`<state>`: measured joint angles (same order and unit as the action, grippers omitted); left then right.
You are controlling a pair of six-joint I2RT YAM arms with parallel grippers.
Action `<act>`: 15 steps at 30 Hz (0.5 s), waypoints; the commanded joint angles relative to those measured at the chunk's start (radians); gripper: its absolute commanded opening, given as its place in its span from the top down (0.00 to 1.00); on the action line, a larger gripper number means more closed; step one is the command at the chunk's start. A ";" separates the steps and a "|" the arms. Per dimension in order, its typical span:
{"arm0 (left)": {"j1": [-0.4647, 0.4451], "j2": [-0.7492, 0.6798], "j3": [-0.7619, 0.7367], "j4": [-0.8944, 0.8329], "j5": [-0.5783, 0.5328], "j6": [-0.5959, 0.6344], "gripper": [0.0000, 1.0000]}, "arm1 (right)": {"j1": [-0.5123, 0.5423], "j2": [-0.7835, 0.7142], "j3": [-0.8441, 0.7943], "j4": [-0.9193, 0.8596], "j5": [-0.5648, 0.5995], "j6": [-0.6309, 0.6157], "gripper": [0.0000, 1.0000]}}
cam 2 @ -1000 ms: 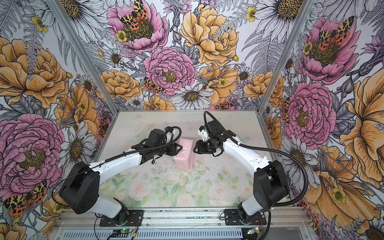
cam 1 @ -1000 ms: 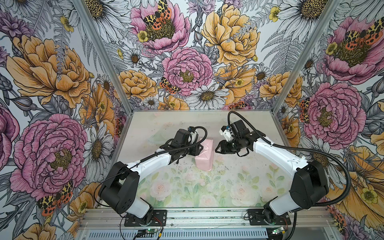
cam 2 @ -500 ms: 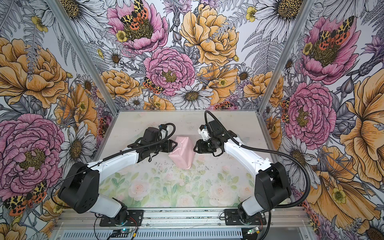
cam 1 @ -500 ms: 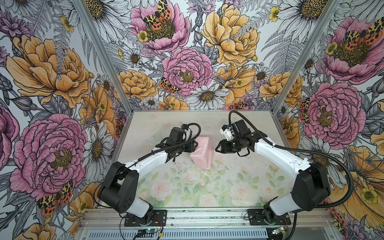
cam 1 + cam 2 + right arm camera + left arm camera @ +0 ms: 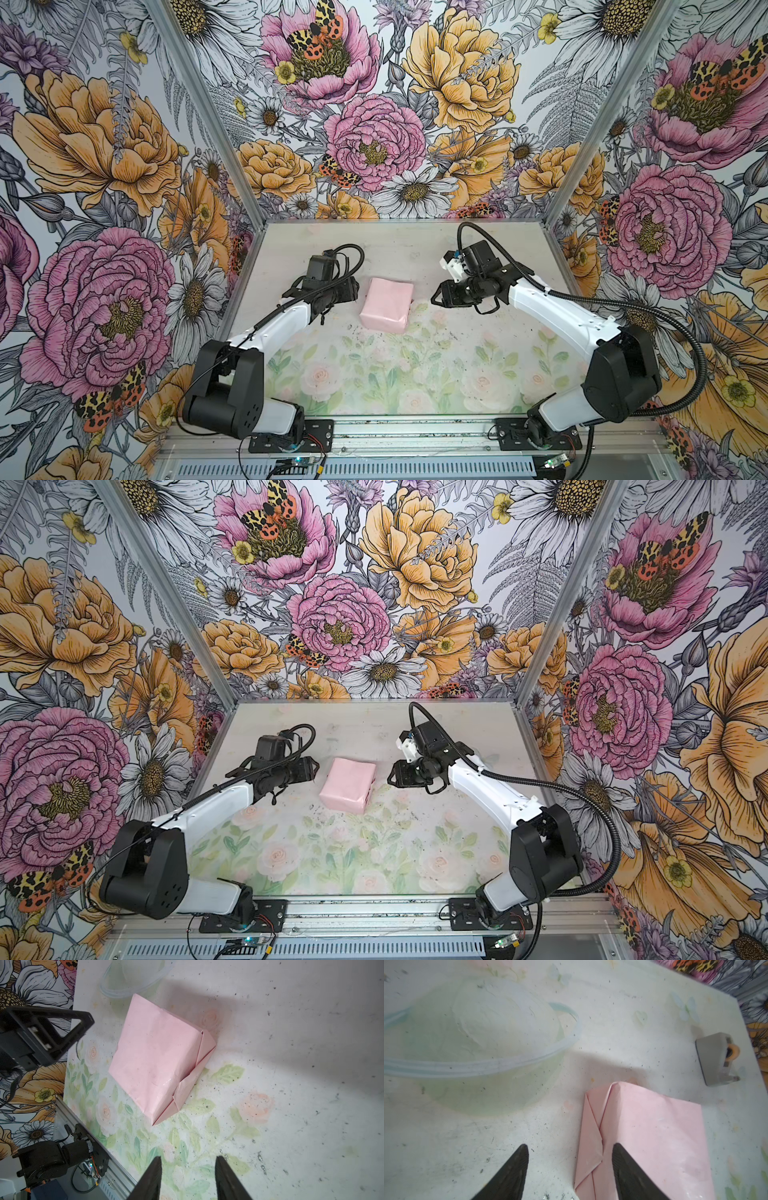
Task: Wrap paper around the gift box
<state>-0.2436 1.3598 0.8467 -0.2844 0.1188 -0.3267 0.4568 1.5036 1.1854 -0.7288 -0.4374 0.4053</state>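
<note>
The paper (image 5: 386,305) (image 5: 348,785) shows its pale pink face, folded into a closed parcel that lies flat mid-table. The gift box is hidden inside it. Its folded triangular end flaps show in the left wrist view (image 5: 591,1142), and the whole parcel (image 5: 155,1059) shows in the right wrist view. My left gripper (image 5: 355,289) (image 5: 314,769) (image 5: 570,1147) stands open just left of the parcel, holding nothing; one finger overlaps the folded end. My right gripper (image 5: 434,297) (image 5: 390,775) (image 5: 188,1159) hangs open a short way to the parcel's right, empty.
A small grey tape dispenser (image 5: 714,1059) stands on the table near its far right corner, behind the right arm in both top views. Floral walls close in the table (image 5: 374,374) on three sides. The arms' bases sit on the front rail.
The parcel, which stood tilted on edge against my left gripper, now lies flat. My left gripper has opened wider and drawn back to the left. The right arm has barely moved.
</note>
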 commanded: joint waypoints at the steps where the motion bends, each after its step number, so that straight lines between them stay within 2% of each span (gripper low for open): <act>1: 0.024 -0.058 -0.007 0.026 0.028 -0.027 0.31 | -0.002 -0.028 -0.013 0.043 0.018 0.031 0.55; 5: 0.021 -0.027 -0.032 0.096 0.199 -0.084 0.31 | 0.010 -0.016 -0.039 0.115 0.009 0.083 0.55; 7: 0.005 0.007 -0.053 0.156 0.265 -0.126 0.34 | 0.024 -0.005 -0.068 0.193 -0.012 0.133 0.54; 9: -0.017 0.041 -0.062 0.186 0.287 -0.138 0.39 | 0.039 0.013 -0.098 0.270 -0.027 0.187 0.54; 15: -0.084 0.126 -0.080 0.241 0.293 -0.159 0.42 | 0.083 0.093 -0.162 0.432 -0.033 0.313 0.51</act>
<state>-0.3016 1.4746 0.7731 -0.1162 0.3637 -0.4568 0.5228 1.5600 1.0470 -0.4294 -0.4564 0.6262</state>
